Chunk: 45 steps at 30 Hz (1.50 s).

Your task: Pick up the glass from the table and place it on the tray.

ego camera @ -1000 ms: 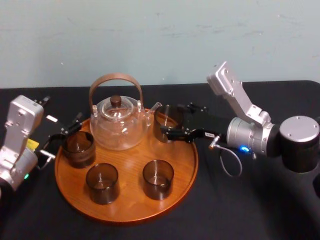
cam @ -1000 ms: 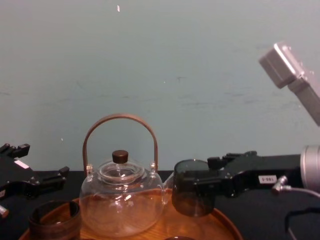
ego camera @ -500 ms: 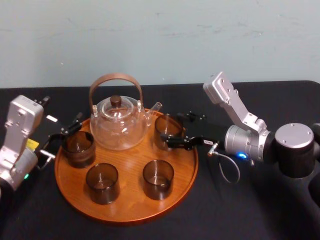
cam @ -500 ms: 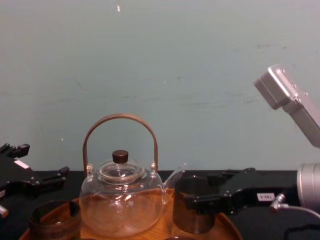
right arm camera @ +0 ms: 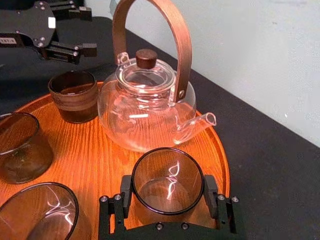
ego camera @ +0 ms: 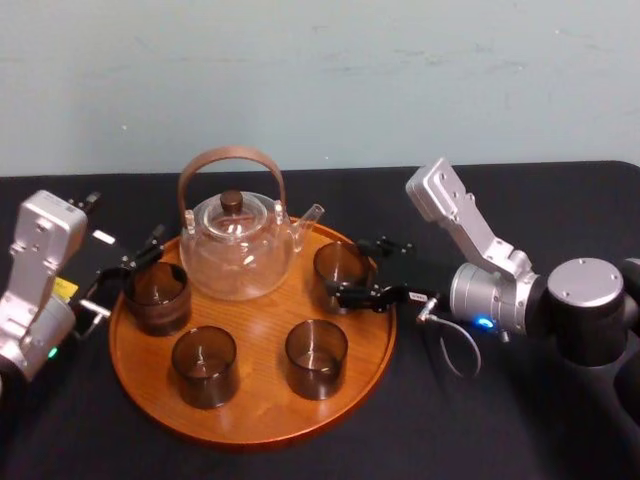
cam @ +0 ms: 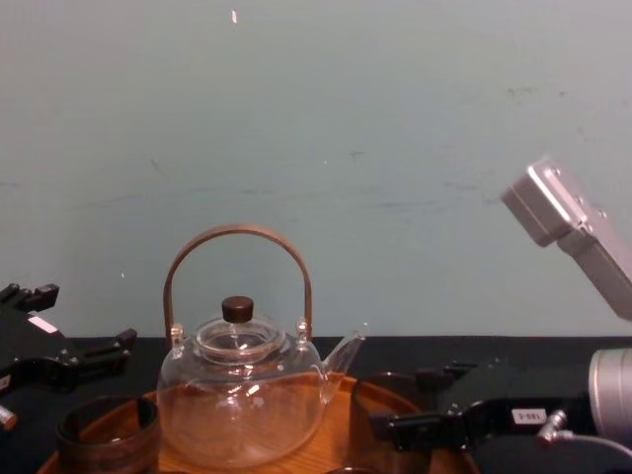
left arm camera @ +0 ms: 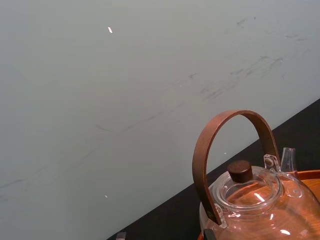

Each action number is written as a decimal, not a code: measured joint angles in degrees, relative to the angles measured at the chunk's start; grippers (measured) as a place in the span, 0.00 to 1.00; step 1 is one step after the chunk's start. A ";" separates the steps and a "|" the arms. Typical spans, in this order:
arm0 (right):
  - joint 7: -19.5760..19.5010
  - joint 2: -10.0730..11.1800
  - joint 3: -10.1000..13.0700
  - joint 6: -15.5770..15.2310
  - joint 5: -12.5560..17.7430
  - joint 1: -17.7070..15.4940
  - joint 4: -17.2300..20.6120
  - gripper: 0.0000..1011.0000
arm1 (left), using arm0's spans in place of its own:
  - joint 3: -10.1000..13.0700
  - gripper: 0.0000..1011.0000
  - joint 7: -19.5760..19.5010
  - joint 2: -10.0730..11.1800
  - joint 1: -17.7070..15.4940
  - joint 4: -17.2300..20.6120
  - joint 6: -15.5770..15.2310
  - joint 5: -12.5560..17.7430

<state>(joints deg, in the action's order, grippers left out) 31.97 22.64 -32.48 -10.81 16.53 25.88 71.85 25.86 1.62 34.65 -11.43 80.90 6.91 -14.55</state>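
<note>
The glass (ego camera: 338, 258) is a dark smoked tumbler that is held upright just above the back right part of the round wooden tray (ego camera: 260, 412), just right of the teapot's spout. My right gripper (ego camera: 346, 268) reaches in from the right, shut on the glass. In the right wrist view its two black fingers (right arm camera: 125, 192) press the sides of the glass (right arm camera: 167, 170), whose base is still a little above the tray (right arm camera: 100, 150). In the chest view the glass (cam: 387, 390) is low, in front of the tray's back right rim. My left gripper (ego camera: 128, 262) is parked at the tray's left edge, open and holding nothing.
A clear glass teapot (ego camera: 235, 245) with a brown hoop handle stands at the back of the tray. Three more dark glasses stand on it: left (ego camera: 157, 297), front left (ego camera: 204, 365) and front middle (ego camera: 316, 358). Black cloth covers the table (ego camera: 480, 420).
My right gripper has come down and drawn slightly forward with the glass, from hanging above the tray's back right rim to just above the tray. The left arm has not moved.
</note>
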 joint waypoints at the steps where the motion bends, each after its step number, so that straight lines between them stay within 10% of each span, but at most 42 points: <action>1: -0.04 -0.04 -0.02 0.06 -0.05 0.00 -0.13 0.87 | 0.00 0.99 0.00 0.00 0.00 0.00 0.00 0.00; 45: -0.89 -0.63 -0.14 0.45 -1.70 -0.19 -1.02 0.99 | 0.00 0.99 0.00 0.00 0.00 0.00 0.00 0.00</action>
<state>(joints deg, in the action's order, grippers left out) 31.08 22.02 -32.63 -10.35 14.84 25.69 70.83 25.86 1.62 34.65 -11.43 80.90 6.91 -14.55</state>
